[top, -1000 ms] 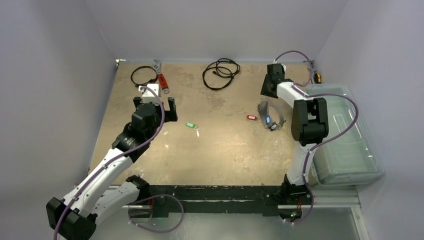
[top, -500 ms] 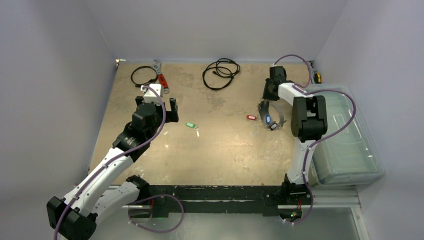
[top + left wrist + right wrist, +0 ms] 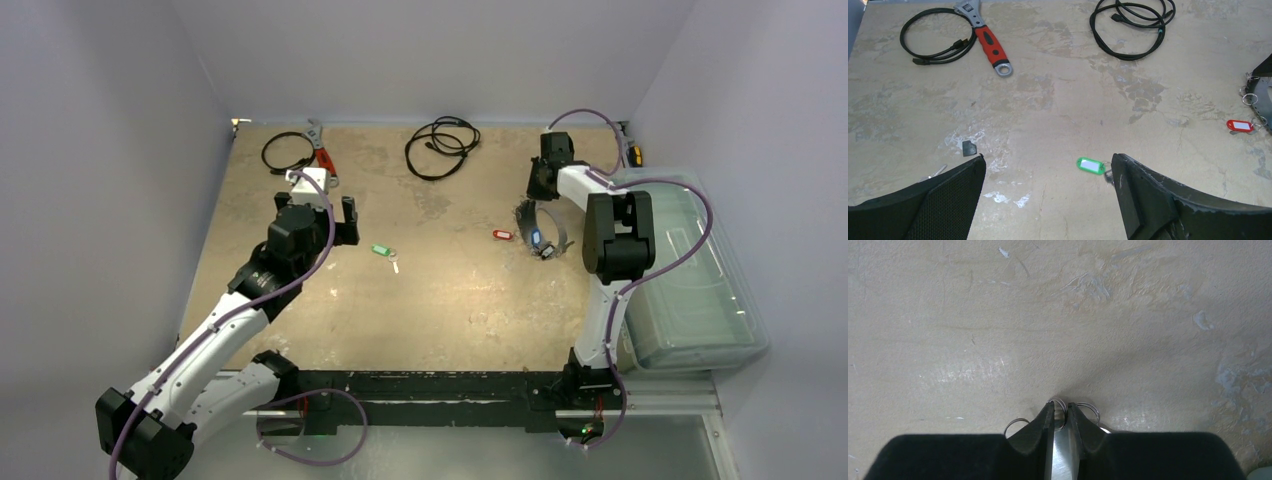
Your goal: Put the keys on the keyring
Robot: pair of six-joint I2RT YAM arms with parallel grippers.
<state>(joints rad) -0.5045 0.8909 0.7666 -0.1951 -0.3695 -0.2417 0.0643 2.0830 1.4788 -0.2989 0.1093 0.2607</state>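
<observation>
Two roles: my right tool (image 3: 1060,412) pinches the keyring (image 3: 1062,460), apparently on edge, right of centre overhead, anchoring it; left tool (image 3: 1048,162) gapes wide, framing the green key (image 3: 1090,165), ready.

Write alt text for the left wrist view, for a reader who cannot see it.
The left gripper hangs open over a worn tan table, a green-tagged key lying near one finger. Farther off: a red-tagged key beside the keyring at the right edge, a red-handled wrench against one black coiled cable, and a second cable farther right.
</observation>
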